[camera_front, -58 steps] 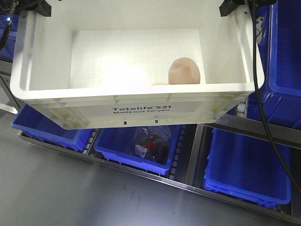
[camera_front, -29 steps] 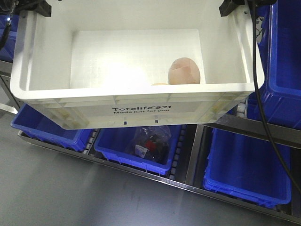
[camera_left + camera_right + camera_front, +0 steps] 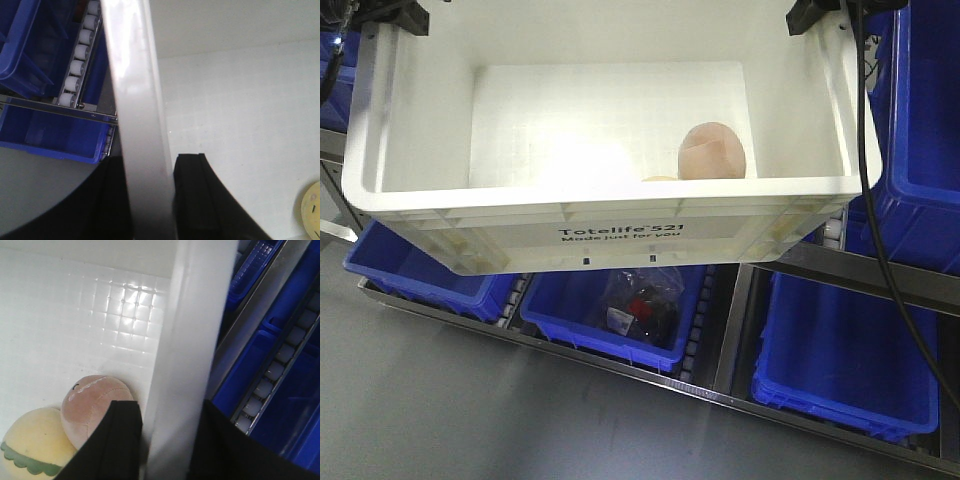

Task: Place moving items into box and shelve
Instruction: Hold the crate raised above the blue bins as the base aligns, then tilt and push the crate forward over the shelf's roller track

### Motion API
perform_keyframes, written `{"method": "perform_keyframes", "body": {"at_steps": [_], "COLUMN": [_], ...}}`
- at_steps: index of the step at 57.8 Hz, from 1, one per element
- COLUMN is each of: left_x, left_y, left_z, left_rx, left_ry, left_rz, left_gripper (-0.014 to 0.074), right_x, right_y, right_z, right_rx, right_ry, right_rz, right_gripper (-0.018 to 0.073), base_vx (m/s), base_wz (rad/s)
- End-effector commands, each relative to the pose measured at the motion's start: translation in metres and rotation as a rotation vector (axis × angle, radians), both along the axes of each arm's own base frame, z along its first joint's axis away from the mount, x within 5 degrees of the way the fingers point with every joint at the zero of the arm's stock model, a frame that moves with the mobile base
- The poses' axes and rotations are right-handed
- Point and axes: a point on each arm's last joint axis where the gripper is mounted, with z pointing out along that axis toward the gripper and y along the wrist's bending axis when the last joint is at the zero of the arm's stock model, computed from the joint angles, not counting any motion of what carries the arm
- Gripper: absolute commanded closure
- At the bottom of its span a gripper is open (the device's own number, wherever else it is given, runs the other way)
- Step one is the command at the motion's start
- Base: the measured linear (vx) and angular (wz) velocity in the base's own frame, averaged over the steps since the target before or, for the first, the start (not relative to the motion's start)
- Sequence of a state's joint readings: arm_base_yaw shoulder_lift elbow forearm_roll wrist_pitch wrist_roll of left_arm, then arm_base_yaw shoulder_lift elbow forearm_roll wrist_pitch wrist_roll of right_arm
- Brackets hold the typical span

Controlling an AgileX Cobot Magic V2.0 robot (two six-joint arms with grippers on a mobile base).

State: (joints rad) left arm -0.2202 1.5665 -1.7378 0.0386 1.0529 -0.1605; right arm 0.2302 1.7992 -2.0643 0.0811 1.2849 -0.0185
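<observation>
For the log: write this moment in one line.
left end effector: shut on box; right end effector: same; pink item, yellow item: in box

Large white crate (image 3: pixel 620 215), ribbed rim, black "Totelife 521" print on one long wall, open top upward. Inside, against crate's right wall: pinkish-tan lump (image 3: pixel 712 150), rounded, stitched. Touching it, nearer the printed wall: pale yellow lump (image 3: pixel 35 445), green scalloped trim.

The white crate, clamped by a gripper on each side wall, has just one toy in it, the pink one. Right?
Not quite: the white crate holds two. The right wrist view shows a pale yellow lump beside the pinkish lump. The left gripper and right gripper do each clamp a side wall.
</observation>
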Motion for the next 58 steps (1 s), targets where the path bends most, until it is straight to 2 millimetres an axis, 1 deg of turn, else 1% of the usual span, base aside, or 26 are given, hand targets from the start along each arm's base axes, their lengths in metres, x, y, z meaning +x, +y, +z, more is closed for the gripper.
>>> {"method": "perform_keyframes", "body": {"at_steps": [1,11,22,39,46,53,58], "left_x": [-0.012,-0.011,-0.012,-0.009,-0.008,-0.005,0.0], "left_y": [-0.002,-0.002,-0.003,0.003,0.004,0.003,0.001], "left_z": [0.039,0.042,0.041,0.044,0.044,0.045,0.04], "left_rx": [-0.057,-0.065,-0.092,0.006,0.013,0.008,0.011], "left_ry": [-0.227,-0.257,-0.235,-0.293,-0.306,-0.329,-0.316], "left_rz": [-0.026,-0.026,-0.012,-0.003,-0.002,-0.004,-0.005], "left_gripper": [0.0594,0.0594,0.0594,0.0594,0.0594,0.0594,0.0594], "right_x": [-0.022,-0.021,-0.022,-0.019,-0.017,-0.013,-0.008], "right_y": [-0.002,-0.002,0.001,-0.002,-0.002,-0.001,0.0], "right_z": [0.04,0.042,0.041,0.042,0.042,0.039,0.033], "right_rx": [0.05,0.064,0.089,0.049,0.055,0.063,0.062], "right_ry": [-0.138,-0.16,-0.146,-0.182,-0.198,-0.195,-0.179], "right_rz": [0.023,0.022,0.035,0.019,0.015,0.008,0.005], "right_gripper": [0.0564,0.0564,0.0564,0.0564,0.0564,0.0564,0.0564], "base_vx": [0.0,0.0,0.0,0.0,0.0,0.0,0.0], "base_wz": [0.0,0.0,0.0,0.0,0.0,0.0,0.0]}}
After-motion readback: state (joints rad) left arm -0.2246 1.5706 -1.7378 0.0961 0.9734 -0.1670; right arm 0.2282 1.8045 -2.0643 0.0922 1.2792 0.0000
